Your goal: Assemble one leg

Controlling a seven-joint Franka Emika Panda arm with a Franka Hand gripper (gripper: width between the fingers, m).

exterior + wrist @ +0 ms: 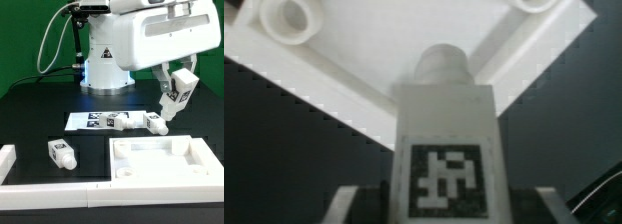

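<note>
While your gripper is clamped on that stubby white plastic leg with the black-and-white tags, it hangs above the big flat white rimmed panel. Looks like mid-carry; next you'd line its round end over a corner socket.

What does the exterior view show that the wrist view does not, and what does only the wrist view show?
Only the exterior view: the arm's white body, the marker board, a loose leg toward the exterior view's left, and more legs by that board.
Only the wrist view shows close up: the narrower round end of the held leg, and a round corner socket of the panel.
Both: the gripper shut on that leg, its square tag, and the white rimmed panel.
</note>
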